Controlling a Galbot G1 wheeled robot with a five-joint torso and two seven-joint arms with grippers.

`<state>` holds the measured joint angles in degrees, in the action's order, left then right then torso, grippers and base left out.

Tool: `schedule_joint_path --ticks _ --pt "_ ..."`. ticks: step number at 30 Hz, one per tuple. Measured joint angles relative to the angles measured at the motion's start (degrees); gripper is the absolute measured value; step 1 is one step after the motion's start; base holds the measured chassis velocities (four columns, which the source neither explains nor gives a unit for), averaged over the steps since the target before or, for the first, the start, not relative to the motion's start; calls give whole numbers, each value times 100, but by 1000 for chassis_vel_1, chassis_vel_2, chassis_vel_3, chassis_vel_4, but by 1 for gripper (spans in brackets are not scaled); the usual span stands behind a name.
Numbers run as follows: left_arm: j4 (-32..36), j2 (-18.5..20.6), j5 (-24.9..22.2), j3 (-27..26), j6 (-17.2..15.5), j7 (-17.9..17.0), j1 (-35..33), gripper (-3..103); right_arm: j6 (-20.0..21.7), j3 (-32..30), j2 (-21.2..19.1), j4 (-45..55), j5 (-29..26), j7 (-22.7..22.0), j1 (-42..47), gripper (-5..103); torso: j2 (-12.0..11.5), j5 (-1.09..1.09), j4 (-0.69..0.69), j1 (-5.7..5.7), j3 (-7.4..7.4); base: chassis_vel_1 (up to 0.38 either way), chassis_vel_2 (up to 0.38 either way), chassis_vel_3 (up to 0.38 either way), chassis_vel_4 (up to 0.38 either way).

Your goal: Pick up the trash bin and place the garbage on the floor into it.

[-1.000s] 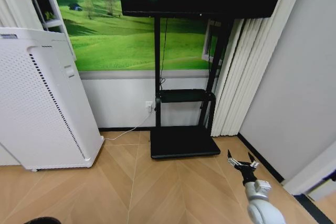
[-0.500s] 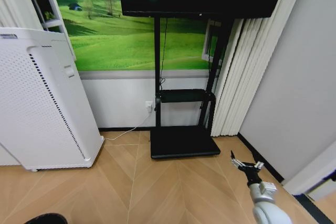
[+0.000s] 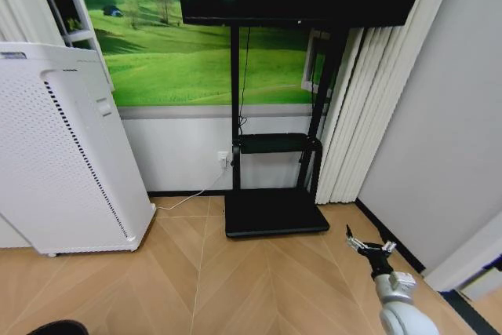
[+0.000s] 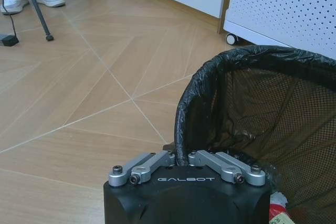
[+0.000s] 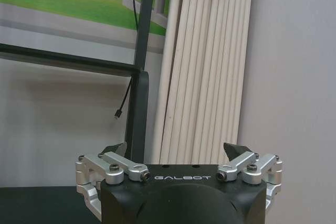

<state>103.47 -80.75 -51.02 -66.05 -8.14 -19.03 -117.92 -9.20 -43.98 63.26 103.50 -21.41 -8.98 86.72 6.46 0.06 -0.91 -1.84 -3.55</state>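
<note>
Chevron wood floor (image 3: pixel 235 272), dark border strip along the wall. Left gripper (image 4: pixel 181 158): jaws clamped on the rim of the trash bin (image 4: pixel 252 129), black liner folded over the mesh; red-and-white garbage (image 4: pixel 277 207) lies inside at the bottom. Right gripper (image 3: pixel 369 246) over the floor's right edge, jaws apart, empty. Beyond: white appliance (image 3: pixel 55 147), black screen stand (image 3: pixel 274 209).

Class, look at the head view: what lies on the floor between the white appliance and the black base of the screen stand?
In the head view, bare floor with a white cable lies between the white appliance and the stand's base.
</note>
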Motion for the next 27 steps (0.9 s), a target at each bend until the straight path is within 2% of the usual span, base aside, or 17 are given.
schedule_joint_path --ticks 5,7,9,10,11,12,15,18,20,21,23,24,26,27 --pt "51 -35 7 60 -65 -33 -50 2 -3 0 -12 -6 -18 4 -18 100 0 -4 0 0 -1 0 0 0 0" --pt "83 -60 4 86 -161 -14 -58 11 -10 8 -13 -37 -23 9 -43 100 -1 -24 0 0 -1 0 0 0 0" --pt "125 -69 4 84 -184 -17 -73 23 -18 34 -10 -72 -24 12 -61 100 -1 -11 -1 0 -1 0 0 0 0" --pt "125 -69 4 84 -184 -17 -73 23 -18 34 -10 -72 -24 12 -61 100 -1 -11 -1 0 -1 0 0 0 0" --pt "151 -74 4 78 -193 -20 -84 27 -19 47 -9 -86 -24 13 -70 100 -1 -8 -2 0 -1 0 0 0 0" --pt "151 -74 4 78 -193 -20 -84 27 -19 47 -9 -86 -24 13 -70 100 -1 -8 -2 0 -1 0 0 0 0" --pt "231 -108 -22 56 -195 -24 -150 44 -24 78 -25 -139 -39 13 -109 100 -1 -8 -1 0 -1 0 0 0 0" --pt "297 -141 -52 33 -176 -28 -210 49 -33 110 -55 -193 -51 13 -152 100 -2 -8 -1 0 -1 0 0 0 0" --pt "355 -167 -119 -5 -163 -49 -272 60 -38 138 -70 -237 -64 13 -199 100 -1 -7 0 0 -1 0 0 0 0" --pt "355 -167 -119 -5 -163 -49 -272 60 -38 138 -70 -237 -64 13 -199 100 -1 -7 0 0 -1 0 0 0 0" --pt "373 -184 -220 -59 -138 -76 -336 71 -42 141 -78 -271 -96 12 -233 100 -1 -7 0 0 -1 0 0 0 0" --pt "373 -184 -220 -59 -138 -76 -336 71 -42 141 -78 -271 -96 12 -233 100 -1 -7 0 0 -1 0 0 0 0" --pt "349 -180 -371 -174 -115 -103 -396 82 -58 127 -86 -329 -109 12 -244 100 -1 -7 0 0 -1 0 0 0 0" --pt "349 -180 -371 -174 -115 -103 -396 82 -58 127 -86 -329 -109 12 -244 100 -1 -7 0 0 -1 0 0 0 0"
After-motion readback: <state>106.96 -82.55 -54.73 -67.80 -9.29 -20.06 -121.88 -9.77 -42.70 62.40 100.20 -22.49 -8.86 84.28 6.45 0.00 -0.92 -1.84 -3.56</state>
